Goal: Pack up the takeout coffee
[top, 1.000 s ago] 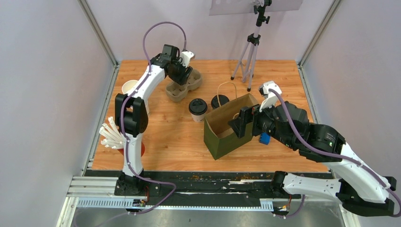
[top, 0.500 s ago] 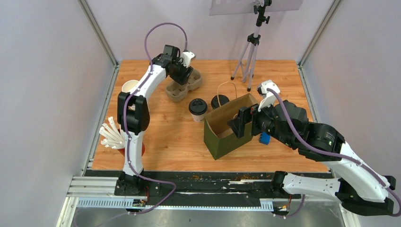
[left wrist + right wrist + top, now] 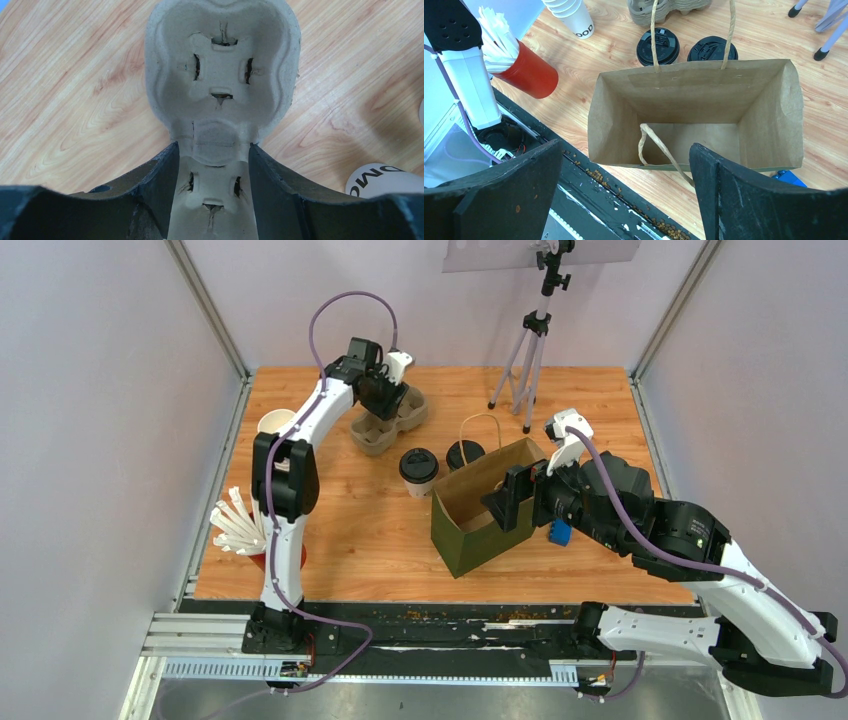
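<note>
Wood table [image 3: 340, 530]: left gripper [image 3: 212, 155] nears carrier [image 3: 222, 75] at its waist, far left; right gripper [image 3: 624, 150] hangs spread wide over open bag [image 3: 485, 505]. White cup [image 3: 418, 472] and second cup [image 3: 465, 453] stand lidded between carrier and bag. Carrier likely wants a level lift, light squeeze. Open wood lies near; cup stack [image 3: 272, 425] left, tripod [image 3: 530, 350] far right

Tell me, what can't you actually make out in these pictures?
Left wrist view: the near side edges of the cardboard cup carrier; the left gripper's fingers cover them.
Top view: the side of the farther lidded cup, hidden behind the paper bag.
Right wrist view: what the blue object is, mostly behind the bag.
Left wrist view: the printing on a white cup, cut by the frame edge.
</note>
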Tool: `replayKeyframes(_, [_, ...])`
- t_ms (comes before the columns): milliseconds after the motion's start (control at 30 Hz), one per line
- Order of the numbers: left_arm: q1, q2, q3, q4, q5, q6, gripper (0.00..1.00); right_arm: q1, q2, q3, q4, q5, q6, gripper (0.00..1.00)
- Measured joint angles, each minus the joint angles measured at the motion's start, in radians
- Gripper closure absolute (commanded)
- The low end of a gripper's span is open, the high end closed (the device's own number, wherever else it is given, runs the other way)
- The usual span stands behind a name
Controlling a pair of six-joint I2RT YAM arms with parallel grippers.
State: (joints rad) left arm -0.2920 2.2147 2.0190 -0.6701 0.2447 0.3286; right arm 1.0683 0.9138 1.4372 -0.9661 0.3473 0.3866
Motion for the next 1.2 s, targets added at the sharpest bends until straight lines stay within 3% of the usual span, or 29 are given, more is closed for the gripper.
replayKeyframes(1200, [0.000,0.042,0.016,0.001,-0.011,0.000,0.45,0.000,0.003,0.023,0.014,0.001,-0.033,0.03])
